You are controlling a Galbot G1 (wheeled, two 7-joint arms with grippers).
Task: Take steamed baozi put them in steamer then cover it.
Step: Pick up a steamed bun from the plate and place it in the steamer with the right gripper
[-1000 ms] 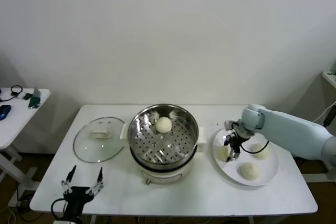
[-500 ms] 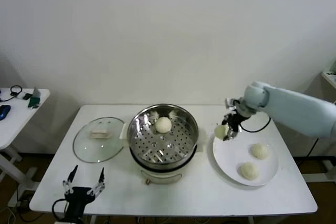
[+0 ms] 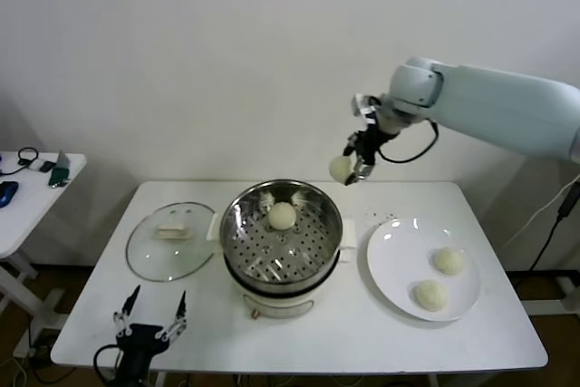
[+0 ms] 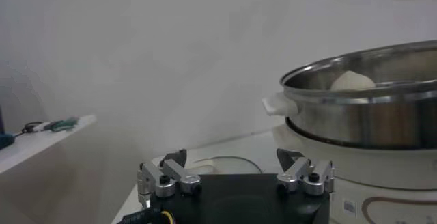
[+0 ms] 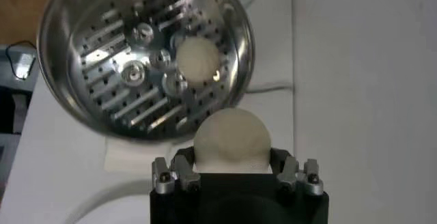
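My right gripper [image 3: 349, 169] is shut on a cream-white baozi [image 3: 339, 168] and holds it in the air above the steamer's far right rim; the bun fills the jaws in the right wrist view [image 5: 231, 138]. The steel steamer [image 3: 237, 215] stands mid-table with one baozi [image 3: 283, 216] on its perforated tray, also seen in the right wrist view [image 5: 197, 60]. Two more baozi [image 3: 448, 261] [image 3: 430, 295] lie on the white plate [image 3: 396, 256]. The glass cover [image 3: 143, 255] lies flat left of the steamer. My left gripper [image 3: 148, 316] is open and empty at the table's front left.
A small side table [image 3: 23, 206] with cables and gadgets stands at far left. The wall is close behind the table. The steamer's white side handle [image 4: 280, 104] juts toward the cover.
My right gripper lifted a baozi off the plate and carried it up and left, from over the plate to above the steamer's far right rim. The left arm stayed put.
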